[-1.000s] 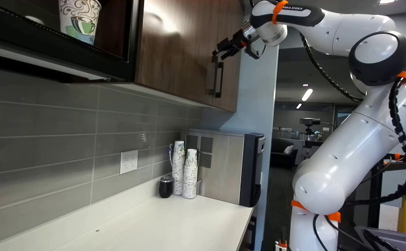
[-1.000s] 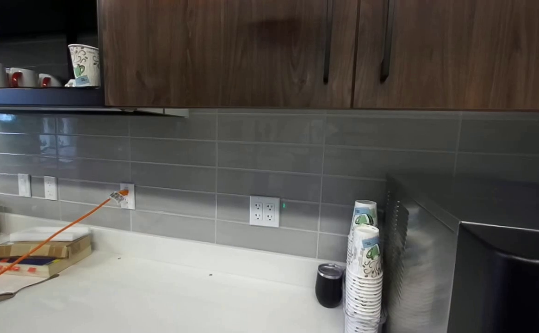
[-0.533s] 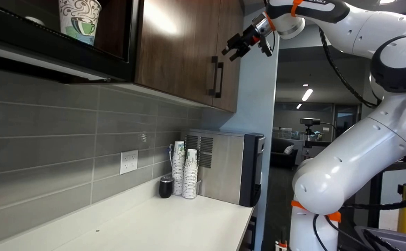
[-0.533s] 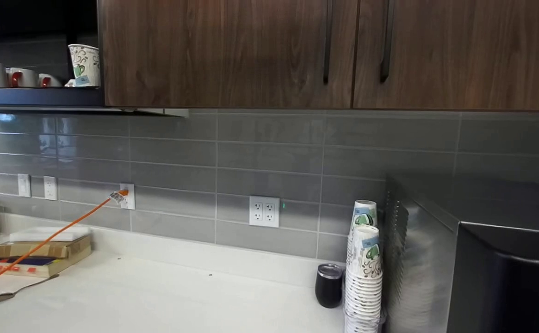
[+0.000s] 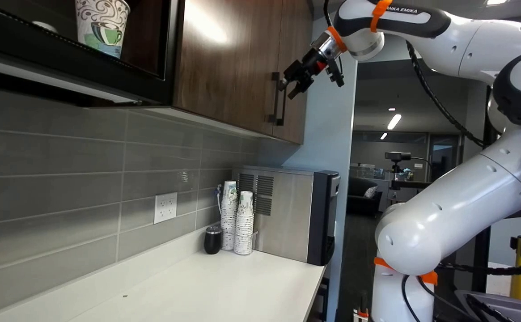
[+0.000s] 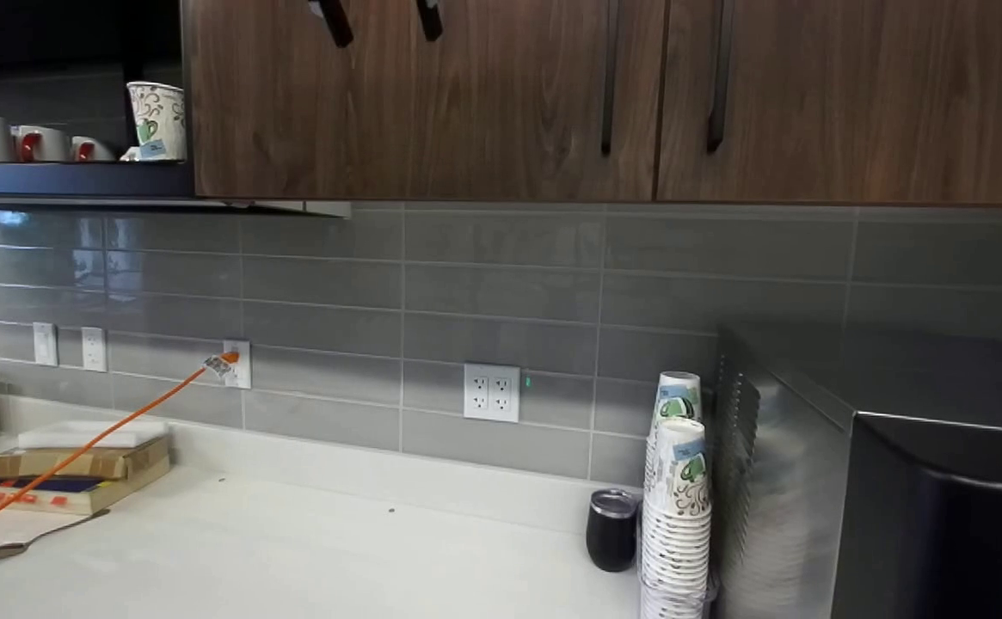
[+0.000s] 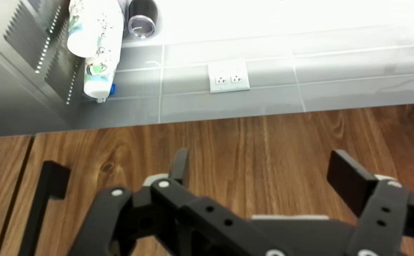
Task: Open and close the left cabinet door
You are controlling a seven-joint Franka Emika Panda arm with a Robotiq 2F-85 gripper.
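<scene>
The flat dark-brown wood-grain left cabinet door (image 6: pixel 466 107) hangs closed behind the black two-fingered end effector (image 6: pixel 388 34), spread wide and gripping nothing, the upright black metal-looking bar handle (image 6: pixel 610 77) lying to its right in an exterior view

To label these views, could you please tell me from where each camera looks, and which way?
In an exterior view: higher than the counter, facing along it toward the steel machine; arm and open jaws show.
In an exterior view: opposite the tiled wall, facing it; only the jaws' tips show.
Wrist view: on the arm, facing the left cabinet door, picture upside down; jaws show.
In both exterior views: the black tumbler.
</scene>
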